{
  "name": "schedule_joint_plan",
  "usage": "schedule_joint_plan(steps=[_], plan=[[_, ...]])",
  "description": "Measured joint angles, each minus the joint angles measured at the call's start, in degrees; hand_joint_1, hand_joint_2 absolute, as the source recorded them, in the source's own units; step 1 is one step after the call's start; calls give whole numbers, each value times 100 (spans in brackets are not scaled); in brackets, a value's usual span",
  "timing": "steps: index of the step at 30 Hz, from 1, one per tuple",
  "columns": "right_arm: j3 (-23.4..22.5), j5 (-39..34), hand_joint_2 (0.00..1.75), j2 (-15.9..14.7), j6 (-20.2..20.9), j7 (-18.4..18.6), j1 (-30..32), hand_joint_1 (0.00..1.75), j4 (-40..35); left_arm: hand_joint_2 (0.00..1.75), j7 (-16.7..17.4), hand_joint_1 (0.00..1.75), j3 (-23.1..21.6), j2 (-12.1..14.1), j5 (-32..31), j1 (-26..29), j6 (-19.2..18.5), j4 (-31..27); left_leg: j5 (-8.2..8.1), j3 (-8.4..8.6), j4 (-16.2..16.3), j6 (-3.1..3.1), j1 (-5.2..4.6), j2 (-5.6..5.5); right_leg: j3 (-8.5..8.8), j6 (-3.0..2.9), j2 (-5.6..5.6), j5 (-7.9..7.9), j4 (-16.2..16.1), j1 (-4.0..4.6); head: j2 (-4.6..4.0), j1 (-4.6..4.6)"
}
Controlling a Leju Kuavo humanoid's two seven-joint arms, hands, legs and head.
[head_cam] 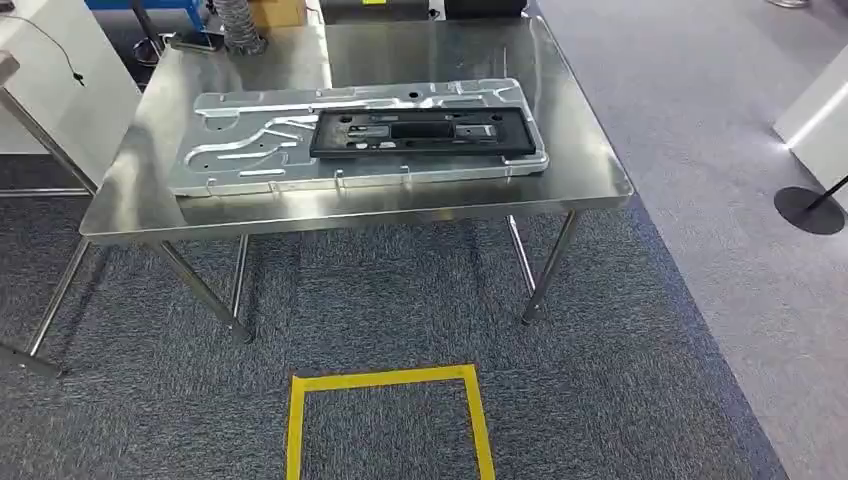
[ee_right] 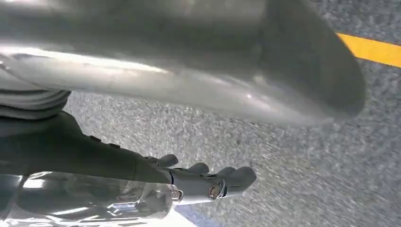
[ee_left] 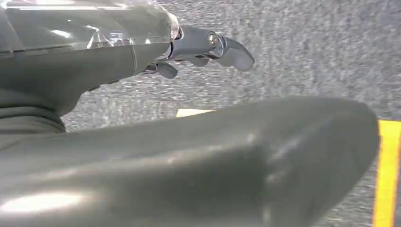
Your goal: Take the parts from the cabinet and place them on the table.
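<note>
Hanging empty over the carpet, fingers loosely apart, the left hand [ee_left: 203, 49] and right hand [ee_right: 198, 182] should probably leave the black panel [head_cam: 420, 133] flat on the metal tray [head_cam: 250, 150] on the counter [head_cam: 580, 170].

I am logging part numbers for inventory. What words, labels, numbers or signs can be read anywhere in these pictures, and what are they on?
None can be read.
Long black plastic part: moulded detail, no legible lettering.
Large silver stamped metal panel on the steel table: no visible marking.
Yellow tape square on the grey carpet: a floor marker, no text.
</note>
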Motion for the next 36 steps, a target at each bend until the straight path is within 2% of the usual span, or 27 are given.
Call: schedule_joint_plan(steps=[1, 2, 3, 4, 7, 8, 9, 11, 12, 13, 15, 16, 17, 18, 19, 22, 23, 24, 26, 27, 28, 30, 31, 32, 33, 34, 36], plan=[[46, 70, 0, 24, -7, -53, -16, 0, 2, 0, 0, 0, -2, 15, 4, 4, -2, 0, 115, -340, 192, -82, 45, 0, 777, 57, -3, 523, -871, -61, 0, 0], [66, 101, 0, 48, -7, -57, -39, 0, 4, 0, 0, 0, -2, 37, 9, 5, -2, -2, 137, -418, 273, -117, 45, -2, 1194, 59, 0, 344, -1433, -83, 0, 0], [77, 129, 0, 52, -7, -57, -64, 0, 2, 0, 0, 0, -2, 44, 15, 6, -4, 0, 154, -484, 361, -146, 29, -1, 1471, 31, 10, 136, -1918, -34, 0, -2], [83, 136, 0, 72, -4, -55, -76, 0, 9, 0, 0, 0, -2, 57, 22, 3, -7, -2, 204, -509, 370, -197, 29, 0, 1466, -39, 5, 49, -1989, -26, 0, 0], [125, 140, 0, 107, 4, -33, -76, 0, 18, 0, 0, 0, -4, 76, 35, 28, -9, -2, 358, -544, 349, -309, 43, -15, 1329, -190, -15, 192, -1978, -22, 0, 0], [127, 153, 0, 140, 22, -15, -101, 0, 26, 0, 4, 0, -4, 90, 42, 33, -9, 0, 159, -629, 442, -337, 81, -38, 1272, -246, -39, 268, -1970, -26, 0, -2], [127, 173, 0, 138, 37, 4, -102, 0, 26, 0, 4, 0, -2, 92, 48, 46, -9, 0, -190, -704, 678, -365, 86, -45, 1193, -298, -42, 331, -1970, -24, -2, 0], [131, 221, 0, 138, 90, 52, -91, 0, 26, 0, 4, 0, -2, 103, 55, 36, -11, 0, -860, -901, 1532, -410, 92, -45, 1033, -311, -51, 465, -1958, 7, 0, -2], [140, 238, 0, 138, 112, 70, -94, 0, 26, 0, 4, 0, -2, 103, 66, 33, -11, 0, -991, -957, 1919, -421, 92, -45, 936, -314, -54, 531, -1940, 21, 0, 0], [162, 254, 0, 138, 135, 87, -96, 0, 26, 0, 2, 0, -2, 103, 72, 33, -17, 0, -927, -926, 2111, -419, 92, -45, 837, -312, -54, 589, -1920, 32, 0, 0], [203, 332, 0, 138, 188, 103, -95, 0, 26, 0, -4, 0, 0, 103, 118, 27, -28, 0, -530, -570, 1821, -389, 91, -46, 653, -299, -53, 688, -1866, 46, -2, -2], [216, 350, 0, 138, 199, 103, -96, 0, 26, 0, -17, 0, 2, 103, 129, 16, -35, 0, -362, -210, 1348, -357, 90, -49, 561, -285, -45, 736, -1831, 50, 0, -2], [223, 356, 0, 138, 205, 100, -104, 0, 26, 0, -26, 0, 2, 103, 138, -1, -39, 0, -367, 178, 833, -327, 89, -66, 516, -265, -40, 775, -1795, 50, -2, -2], [234, 359, 0, 138, 205, 87, -102, 0, 24, 0, -39, 0, 4, 103, 142, -24, -42, 0, -542, 534, 313, -293, 57, -83, 470, -228, -38, 807, -1768, 81, -2, 0], [245, 358, 0, 135, 205, 65, -103, 0, 24, 0, -53, 0, 4, 101, 144, -35, -44, 0, -621, 627, 70, -240, 46, -91, 448, -194, -46, 863, -1767, 81, 0, 0], [251, 319, 0, 120, 205, -75, -94, 0, 24, 0, -57, 0, 11, 90, 146, -16, -42, 0, -485, 459, 57, -110, 33, -77, 370, -79, -35, 1050, -1812, 78, 0, 0], [251, 313, 0, 81, 223, -134, -94, 0, 24, 0, -57, 0, 13, 74, 144, -22, -42, 0, -400, 396, 35, -63, 57, -30, 300, -56, 4, 932, -1743, 42, 0, -2], [254, 313, 0, 81, 273, -195, -94, 0, 24, 0, -59, 0, 15, 74, 144, -26, -42, 0, -321, 297, 30, 7, 55, -39, 206, -30, 4, 566, -1526, 47, 0, 0], [254, 297, 0, 81, 350, -276, -94, 0, 26, 0, -61, 0, 20, 74, 142, -24, -42, 0, -195, 126, 46, 38, 32, -33, -1, 0, 1, -137, -704, 29, 0, 0], [254, 293, 0, 76, 393, -321, -104, 0, 26, 0, -61, 0, 22, 74, 142, -24, -42, 0, -131, 52, 57, 38, 19, -31, -76, 14, 0, -317, -302, 28, -2, 0], [254, 276, 0, 72, 441, -358, -108, 0, 26, 0, -61, 0, 22, 74, 142, -25, -42, 0, -75, -43, 74, 31, 12, -27, -81, 21, 0, -309, -36, 27, 0, 0], [254, 208, 0, 52, 566, -411, -110, 0, 26, 0, -61, 0, 22, 72, 138, -28, -42, 0, 31, -239, 129, 18, 4, -25, 224, 11, 1, 121, -192, 29, 0, 0], [254, 199, 0, 46, 614, -429, -112, 0, 26, 0, -61, 0, 24, 70, 138, -27, -42, 0, 73, -334, 164, 7, 4, -26, 534, -11, 0, 326, -589, 31, -2, 0], [254, 186, 0, 37, 671, -457, -125, 0, 24, 0, -61, 0, 24, 63, 142, -29, -42, 0, 112, -401, 207, -6, 1, -32, 917, -51, 1, 388, -1125, 44, -2, 0], [254, 175, 0, 20, 706, -472, -140, 0, 24, 0, -66, 0, 24, 48, 157, -28, -42, 0, 134, -454, 238, -26, -13, -32, 1296, -100, -1, 281, -1640, 72, 0, 0], [254, 164, 0, 13, 717, -492, -150, 0, 24, 0, -70, 0, 26, 35, 166, -30, -42, 0, 164, -488, 272, -54, -27, -27, 1502, -129, -10, 147, -2051, 83, 0, -2], [251, 125, 0, 13, 739, -523, -158, 0, 24, 0, -72, 0, 46, 35, 184, -33, -42, 0, 260, -546, 265, -118, -10, -14, 1446, -153, -3, 118, -2104, 103, 0, 0]])
